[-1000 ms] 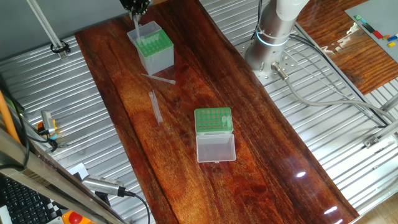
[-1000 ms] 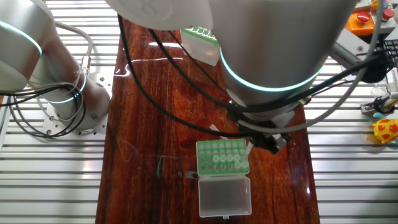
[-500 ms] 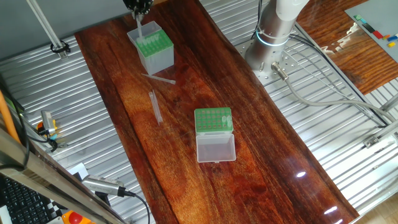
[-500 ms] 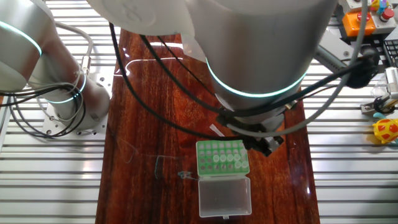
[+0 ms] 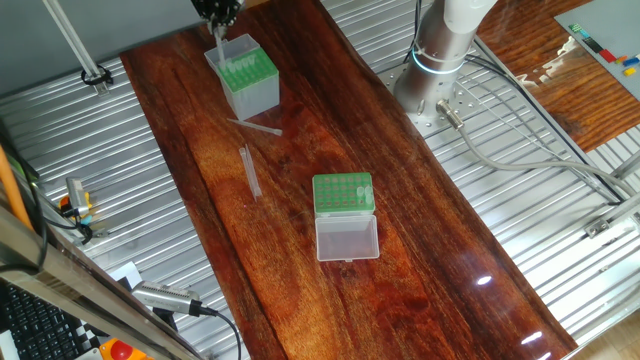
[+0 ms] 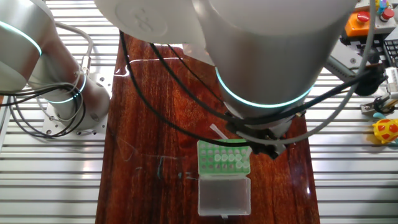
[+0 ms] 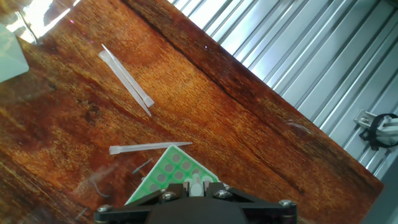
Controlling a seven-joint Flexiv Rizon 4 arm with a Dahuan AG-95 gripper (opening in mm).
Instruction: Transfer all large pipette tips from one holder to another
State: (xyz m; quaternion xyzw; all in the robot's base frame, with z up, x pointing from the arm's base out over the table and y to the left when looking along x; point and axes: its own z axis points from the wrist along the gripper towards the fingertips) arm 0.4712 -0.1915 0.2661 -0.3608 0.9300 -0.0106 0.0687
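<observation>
My gripper hangs over the back edge of the taller translucent box at the far end of the table. It is shut on one large pipette tip that points down at the green insert. In the hand view the pale tip sits pinched between the dark fingers. Several tips stand in the insert. The low green rack lies mid-table with its clear lid open. In the other fixed view the gripper shows below the arm.
Three loose tips lie on the wood between the boxes, one close to the tall box and two further toward the rack. Ribbed metal surrounds the table. The robot base stands at the right.
The gripper has shifted slightly over the tall box, a little right and then back left, still holding the tip. Both boxes and the loose tips stayed put.
</observation>
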